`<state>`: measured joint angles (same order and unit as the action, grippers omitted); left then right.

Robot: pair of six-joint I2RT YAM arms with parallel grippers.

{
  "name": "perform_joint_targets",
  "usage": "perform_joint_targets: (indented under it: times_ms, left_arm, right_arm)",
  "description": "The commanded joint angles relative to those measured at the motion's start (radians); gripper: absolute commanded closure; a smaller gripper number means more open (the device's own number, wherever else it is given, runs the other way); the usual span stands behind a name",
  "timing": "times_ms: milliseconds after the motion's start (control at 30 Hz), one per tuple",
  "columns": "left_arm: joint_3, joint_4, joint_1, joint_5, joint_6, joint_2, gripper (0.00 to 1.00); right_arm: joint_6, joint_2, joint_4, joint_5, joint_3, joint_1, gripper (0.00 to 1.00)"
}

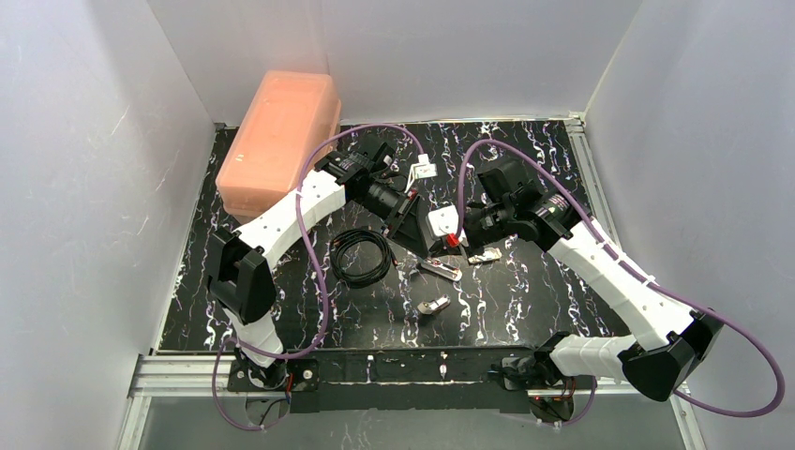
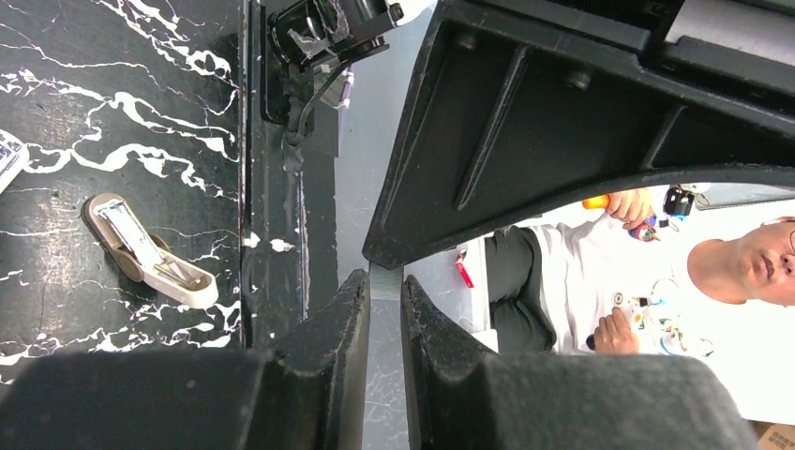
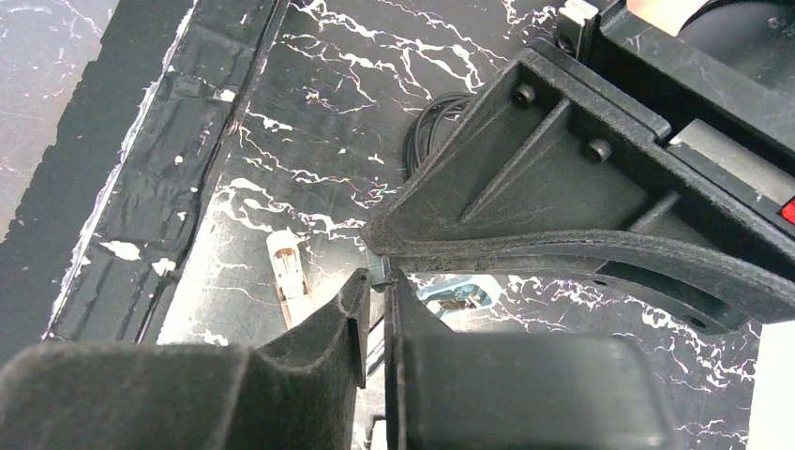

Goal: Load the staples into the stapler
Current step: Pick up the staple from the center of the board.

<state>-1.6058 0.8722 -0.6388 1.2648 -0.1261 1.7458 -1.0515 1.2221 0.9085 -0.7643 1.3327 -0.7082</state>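
My two grippers meet tip to tip over the middle of the surface (image 1: 525,319). The right gripper (image 3: 375,291) has its fingers almost together, and a tiny silver bit is pinched at the very tip. I think that bit is the staples (image 3: 378,273), but it is too small for me to be sure. The left gripper (image 2: 384,286) also has its fingers close, with only a thin gap. A pale bit shows at the top of that gap, and I cannot tell if the gripper is holding it or not. The stapler (image 3: 457,292) lies flat on the surface just under the two grippers, a little toward the near edge. It looks light blue with silver metal showing on top. From above, its long side runs nearly along the near edge, from left to right, tipped a bit. Both arms are about as near to it as each other, but the right one has the silver bit, so I think it has to go down to the stapler. The big black finger of the left gripper lies across the way, right between my right fingertips and the stapler, so I think it must move off first. Around them, a tan sleeve (image 1: 433,305) with a silver strip in it lies closer to the near edge. Another small pale piece (image 1: 485,255) sits just to the right of the stapler. A coil of black cable (image 1: 359,255) lies to the left, and a big pink box (image 1: 281,141) fills the far left corner, well apart.
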Motion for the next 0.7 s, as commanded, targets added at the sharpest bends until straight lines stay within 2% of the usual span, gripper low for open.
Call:
perform_joint_targets:
  times_ms: [0, 167, 400, 667]
  left_arm:
    - [-0.042, 0.016, -0.005, 0.03, 0.004, -0.004, 0.89]
    - [-0.04, 0.016, -0.005, 0.023, -0.001, -0.004, 0.85]
    - [-0.031, 0.011, -0.005, -0.048, -0.095, -0.055, 0.69]
    - [0.064, -0.152, 0.001, -0.175, -0.123, -0.166, 0.64]
  right_arm:
    - [0.001, -0.005, -0.022, -0.007, 0.028, -0.01, 0.86]
    - [0.0, -0.006, -0.023, -0.006, 0.023, -0.01, 0.92]
    - [0.003, -0.011, -0.022, -0.009, 0.01, -0.011, 0.96]
    - [0.066, -0.027, -0.034, 0.008, -0.001, -0.006, 0.97]
